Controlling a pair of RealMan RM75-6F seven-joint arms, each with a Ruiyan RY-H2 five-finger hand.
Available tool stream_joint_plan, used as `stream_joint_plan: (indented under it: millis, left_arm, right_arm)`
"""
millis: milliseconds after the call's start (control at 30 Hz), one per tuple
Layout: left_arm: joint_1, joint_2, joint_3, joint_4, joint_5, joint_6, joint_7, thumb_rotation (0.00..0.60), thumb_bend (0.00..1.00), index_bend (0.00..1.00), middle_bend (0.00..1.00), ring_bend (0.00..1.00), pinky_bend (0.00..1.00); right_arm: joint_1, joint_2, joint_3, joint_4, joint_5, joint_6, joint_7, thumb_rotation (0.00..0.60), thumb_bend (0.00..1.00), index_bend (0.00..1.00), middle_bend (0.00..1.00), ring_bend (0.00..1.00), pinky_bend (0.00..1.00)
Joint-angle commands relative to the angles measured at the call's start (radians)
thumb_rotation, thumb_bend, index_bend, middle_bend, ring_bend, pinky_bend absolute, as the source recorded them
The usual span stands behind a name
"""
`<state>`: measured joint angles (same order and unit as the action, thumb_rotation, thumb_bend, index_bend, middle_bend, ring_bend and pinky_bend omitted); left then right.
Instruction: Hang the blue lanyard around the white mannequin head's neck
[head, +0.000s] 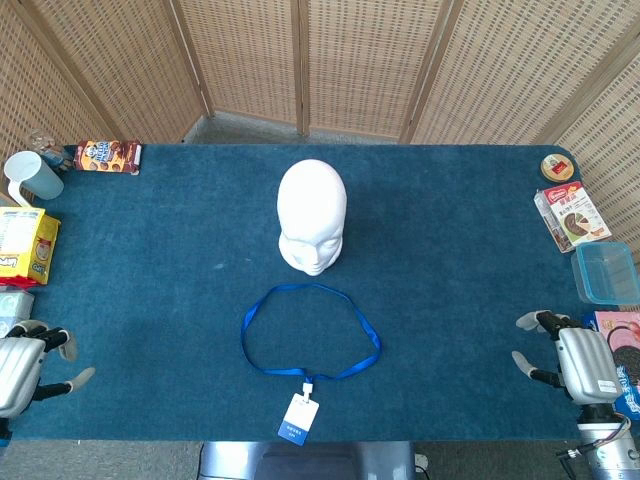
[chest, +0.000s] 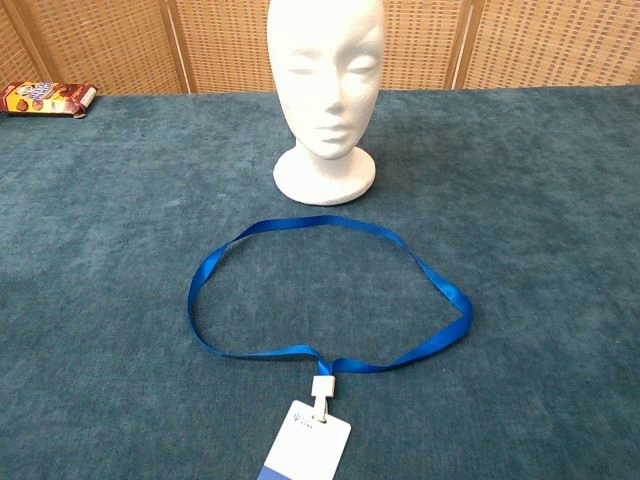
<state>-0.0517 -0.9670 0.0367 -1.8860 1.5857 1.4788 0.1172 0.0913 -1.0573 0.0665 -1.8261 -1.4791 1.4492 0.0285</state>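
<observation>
Lanyard flat on the table, both hands idle.
The blue lanyard (head: 311, 332) lay looped just near of the upright white mannequin head (head: 311, 215); the left hand (head: 30, 360) and right hand (head: 572, 360) hung above the near corners, fingers apart, holding nothing.

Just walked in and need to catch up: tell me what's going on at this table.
Nothing is being handled yet. The blue lanyard lies in an open loop on the table, its badge toward the robot, just in front of the upright white mannequin head. The left hand and right hand hang open above the table's sides.
</observation>
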Motion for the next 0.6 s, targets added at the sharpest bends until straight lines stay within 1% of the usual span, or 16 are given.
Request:
stream_joint_plan:
  millis: [33, 600]
  left_arm:
    - [-0.001, 0.002, 0.0, -0.001, 0.001, -0.002, 0.002, 0.502, 0.18, 0.63, 0.6, 0.5, 0.3]
    - [0.009, 0.018, 0.001, -0.008, 0.016, 0.019, -0.01, 0.507, 0.18, 0.63, 0.6, 0.5, 0.3]
  right_arm:
    - [0.001, -0.003, 0.0, 0.002, 0.001, -0.002, -0.001, 0.6, 0.28, 0.42, 0.46, 0.45, 0.47]
    - [-0.008, 0.003, -0.005, 0.006, -0.021, 0.013, 0.021, 0.6, 0.28, 0.42, 0.46, 0.46, 0.48]
